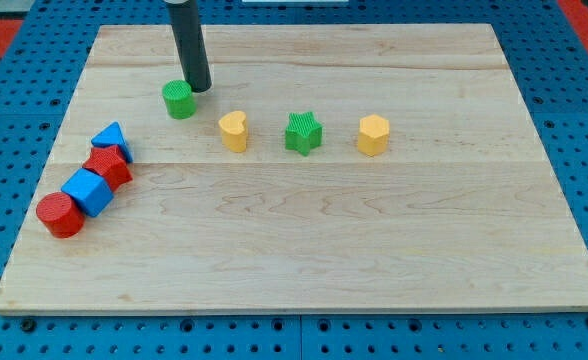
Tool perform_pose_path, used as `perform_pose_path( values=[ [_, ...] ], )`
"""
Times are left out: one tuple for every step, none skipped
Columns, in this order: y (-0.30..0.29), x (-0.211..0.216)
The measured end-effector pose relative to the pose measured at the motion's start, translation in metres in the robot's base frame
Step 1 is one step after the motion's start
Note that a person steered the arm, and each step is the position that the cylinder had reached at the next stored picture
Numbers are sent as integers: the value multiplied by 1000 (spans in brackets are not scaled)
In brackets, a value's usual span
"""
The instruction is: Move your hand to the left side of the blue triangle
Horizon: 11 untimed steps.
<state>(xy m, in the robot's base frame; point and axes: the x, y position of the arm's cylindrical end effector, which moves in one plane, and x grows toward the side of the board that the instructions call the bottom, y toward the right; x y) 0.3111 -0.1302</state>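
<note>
My tip [200, 89] rests on the wooden board [394, 250] near the view's top, just right of and touching or nearly touching the green cylinder [179, 99]. I have no jaws, only the bare rod, holding nothing.

Blue triangle [110, 138] sits toward the view's left edge, below-left of my tip, well apart. It heads a diagonal chain: red block [108, 166] of unclear shape against it, then blue cube [87, 191], then red cylinder [59, 214].

The green cylinder lies between my tip and the triangle.

Row to the right: yellow heart [234, 130], green star [302, 133], yellow hexagon [373, 135].

Blue pegboard [14, 90] surrounds the board. No writing legible.
</note>
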Motion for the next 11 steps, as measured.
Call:
perform_pose_path(
  values=[
    [-19,-2],
    [-31,6],
    [-31,33],
    [-31,46],
    [-32,26],
    [-49,19],
    [-79,9],
    [-117,9],
    [-149,13],
    [-151,70],
    [-154,110]
  ],
)
